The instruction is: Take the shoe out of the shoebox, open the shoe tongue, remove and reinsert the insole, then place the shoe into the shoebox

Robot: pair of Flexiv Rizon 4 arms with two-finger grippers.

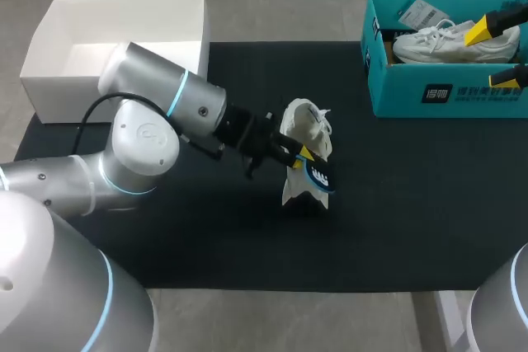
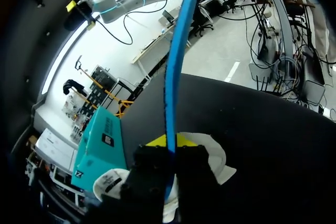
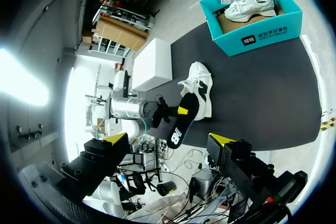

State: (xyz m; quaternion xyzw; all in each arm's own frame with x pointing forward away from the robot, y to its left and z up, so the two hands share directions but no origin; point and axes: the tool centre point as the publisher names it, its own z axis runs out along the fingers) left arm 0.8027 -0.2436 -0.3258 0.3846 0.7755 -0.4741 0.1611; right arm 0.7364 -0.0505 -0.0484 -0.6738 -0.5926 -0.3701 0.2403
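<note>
While the left gripper (image 1: 302,157) clenches one blue-edged insole (image 1: 320,176), one white laced shoe (image 1: 307,125) sits well apart from the one teal shoebox (image 1: 445,92); a second white shoe (image 1: 450,43) lies inside it. The right gripper (image 3: 168,139) hangs released.

shoe (image 1: 307,125) centre | shoebox (image 1: 445,92) right-rear | insole (image 1: 320,177) just before shoe, perhaps touching

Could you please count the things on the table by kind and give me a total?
Shoes: 2, the mat shoe and the boxed shoe
Boxes: 2, the teal box and the white box
Insoles: 1, the insole
Total: 5
</note>
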